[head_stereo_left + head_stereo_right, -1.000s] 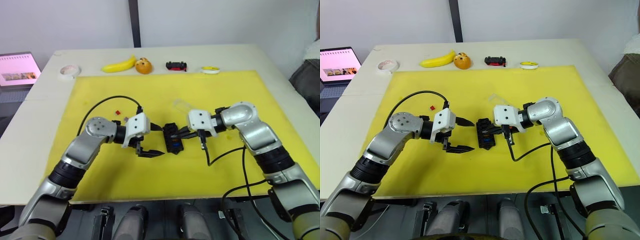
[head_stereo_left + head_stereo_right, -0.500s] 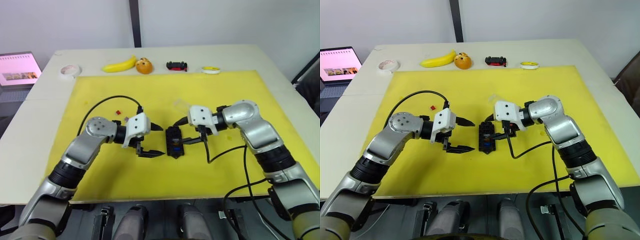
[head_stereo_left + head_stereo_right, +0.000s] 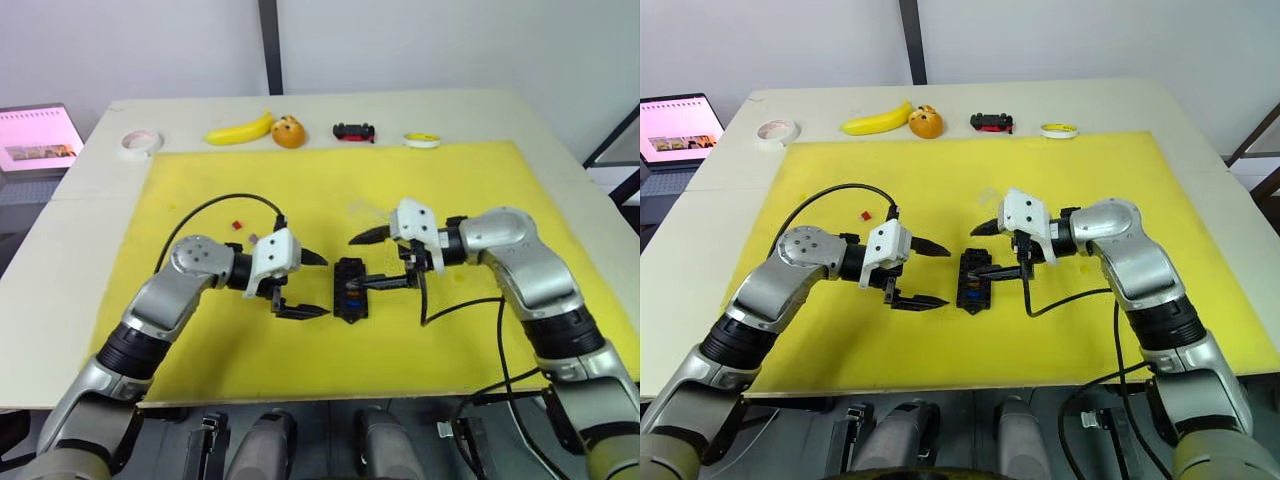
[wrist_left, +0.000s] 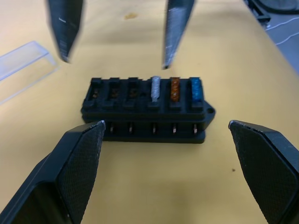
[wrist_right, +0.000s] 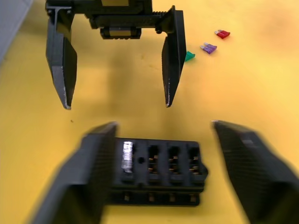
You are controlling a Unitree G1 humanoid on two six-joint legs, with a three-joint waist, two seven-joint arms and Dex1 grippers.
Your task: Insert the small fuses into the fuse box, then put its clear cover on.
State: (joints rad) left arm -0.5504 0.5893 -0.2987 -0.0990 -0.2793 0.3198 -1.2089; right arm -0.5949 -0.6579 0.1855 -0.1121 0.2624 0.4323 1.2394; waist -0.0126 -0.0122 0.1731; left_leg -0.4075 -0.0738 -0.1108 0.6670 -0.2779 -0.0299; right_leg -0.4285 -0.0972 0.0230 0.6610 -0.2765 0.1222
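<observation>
You have a pale table (image 3: 560, 215) against a light wall, with a yellow mat (image 3: 460, 190) spread over most of it. The fuse box (image 3: 351, 287) sits near the middle of the mat, between your two grippers and touching neither. In the left wrist view, three slots at one end of its near row hold a grey fuse (image 4: 156, 87), an orange fuse (image 4: 174, 88) and a blue fuse (image 4: 196, 89); the other slots in that row look empty. Your left gripper (image 3: 312, 284) hangs just beside the box with its fingers spread wide and nothing between them. Your right gripper (image 3: 367, 261) faces it from the other side, also wide open and empty, one finger above the box and one level with its far side. The clear cover (image 4: 21, 63) lies flat on the mat just beyond the box. A red fuse (image 5: 222, 33), a purple fuse (image 5: 208, 47) and a green fuse (image 5: 188, 56) lie loose on the mat behind your left gripper. Along the table's far edge are a banana (image 3: 238, 129), a toy car (image 3: 353, 131) and a tape roll (image 3: 136, 142).
</observation>
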